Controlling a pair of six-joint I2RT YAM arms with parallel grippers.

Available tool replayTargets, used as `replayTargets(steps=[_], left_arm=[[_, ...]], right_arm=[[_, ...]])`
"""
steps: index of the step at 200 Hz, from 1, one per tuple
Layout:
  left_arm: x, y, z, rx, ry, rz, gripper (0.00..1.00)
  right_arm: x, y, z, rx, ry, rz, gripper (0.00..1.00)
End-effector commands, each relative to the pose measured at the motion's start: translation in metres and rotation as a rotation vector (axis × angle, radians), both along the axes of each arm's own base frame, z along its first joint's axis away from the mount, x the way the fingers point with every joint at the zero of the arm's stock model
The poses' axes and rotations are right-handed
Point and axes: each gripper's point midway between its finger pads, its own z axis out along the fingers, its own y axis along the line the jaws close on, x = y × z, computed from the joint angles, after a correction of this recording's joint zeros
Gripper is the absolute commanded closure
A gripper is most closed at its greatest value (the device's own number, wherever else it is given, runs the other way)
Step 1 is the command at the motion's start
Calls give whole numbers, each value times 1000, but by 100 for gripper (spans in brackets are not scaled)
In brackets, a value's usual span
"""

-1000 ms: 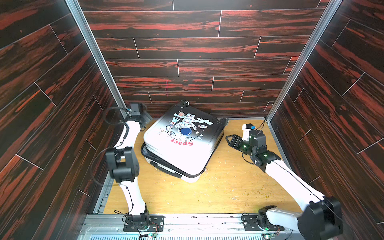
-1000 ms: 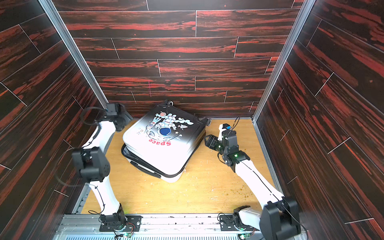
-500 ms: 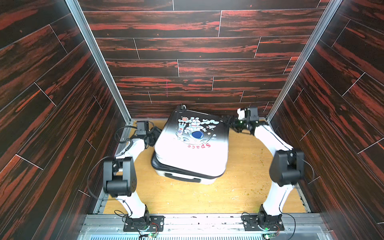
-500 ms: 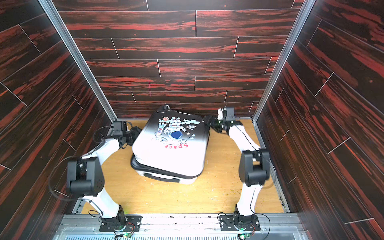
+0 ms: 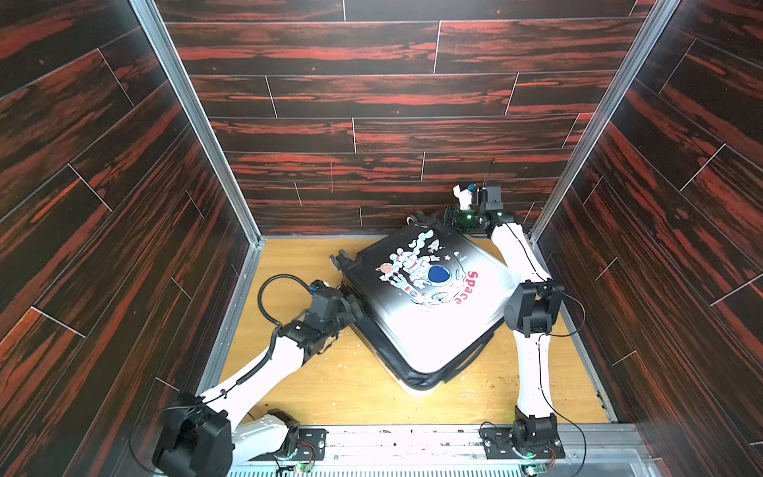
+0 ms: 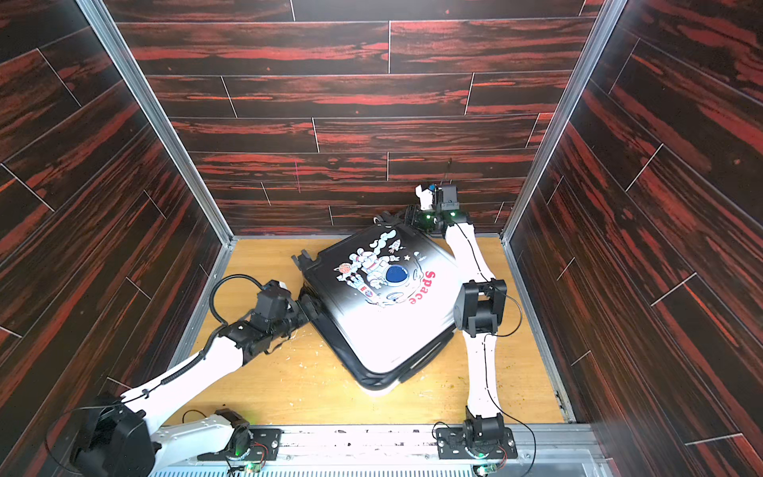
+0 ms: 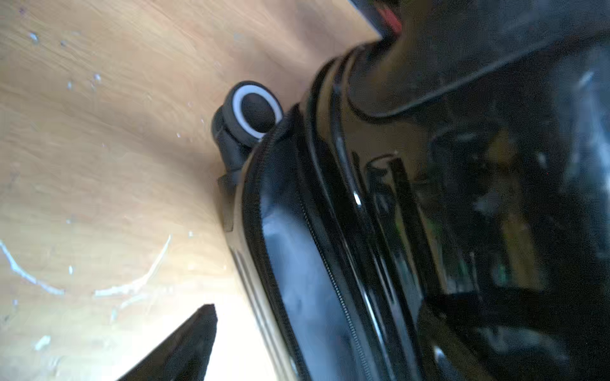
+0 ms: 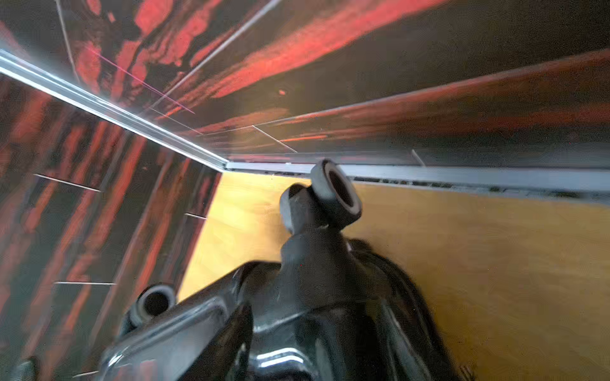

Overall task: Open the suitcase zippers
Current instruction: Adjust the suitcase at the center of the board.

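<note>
Black zipper track (image 7: 249,214) on the astronaut-print hard-shell suitcase (image 5: 425,326) looks partly undone. Left gripper (image 5: 354,307) gapes empty; right gripper (image 5: 444,217), can't tell.

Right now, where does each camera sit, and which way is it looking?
Top views: overhead at the front, looking down on the suitcase and both arms.
Left wrist: low over the table, facing the zipper track; one fingertip shows.
Right wrist: by the back wall, facing a wheel; one fingertip shows.
Shared: both wrist views show wheels.

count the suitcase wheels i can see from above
2: one wheel at the suitcase's left corner, another at its far corner; more may be hidden underneath.
</note>
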Motion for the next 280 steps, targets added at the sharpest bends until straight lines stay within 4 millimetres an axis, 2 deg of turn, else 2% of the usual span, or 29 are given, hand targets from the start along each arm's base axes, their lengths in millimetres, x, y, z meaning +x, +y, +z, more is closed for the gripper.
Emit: replayTargets(steps=[1, 15, 32, 34, 36, 44, 45, 56, 70, 85, 110, 134, 162, 176, 202, 223, 228, 231, 239, 263, 280], left_arm=[[19, -36, 107, -113, -359, -102, 3], [17, -12, 124, 24, -390, -47, 3], [13, 42, 136, 224, -351, 156, 5], [13, 48, 137, 242, -349, 177, 5], [12, 53, 139, 255, -349, 195, 5], [13, 64, 147, 283, -358, 237, 5], [13, 65, 148, 285, -359, 241, 5], [19, 70, 156, 263, -358, 268, 5], [34, 65, 164, 171, -369, 260, 5], [55, 66, 165, 79, -345, 282, 4], [96, 73, 150, -45, -254, 337, 0], [129, 71, 134, -186, -181, 370, 0], [161, 58, 112, -360, -110, 363, 0], [170, 53, 96, -414, -72, 366, 0], [187, 44, 82, -503, -70, 362, 3], [207, 31, 81, -591, -87, 329, 12], [210, 29, 87, -605, -97, 317, 14], [214, 27, 78, -606, -80, 318, 16], [221, 24, 76, -624, -83, 307, 22], [230, 20, 76, -678, -108, 299, 49], [227, 23, 81, -696, -138, 304, 70]], right_arm=[[-98, 87, 16, -4, 179, 178, 38], [-92, 37, 51, -79, 62, -25, 36], [-98, -31, 86, -148, -55, -272, 32], [-102, -36, 85, -150, -53, -282, 32], [-103, -42, 93, -146, -74, -301, 32], [-115, -61, 101, -142, -91, -348, 31], [-116, -63, 97, -146, -81, -351, 31], [-135, -79, 100, -141, -94, -382, 31], [-158, -85, 96, -144, -94, -386, 31], [-183, -88, 81, -128, -66, -381, 31], [-224, -91, 63, -81, -26, -369, 31], [-255, -93, 50, -58, 3, -356, 31], [-278, -93, 39, -57, 40, -332, 31], [-285, -96, 36, -69, 47, -336, 31], [-295, -96, 28, -75, 69, -321, 31], [-304, -93, 18, -50, 105, -310, 31], [-306, -93, 16, -46, 109, -312, 31], [-307, -94, 15, -45, 110, -316, 31], [-310, -96, 11, -48, 114, -325, 31], [-312, -117, -10, -98, 149, -437, 31], [-312, -147, -27, -163, 223, -611, 31]])
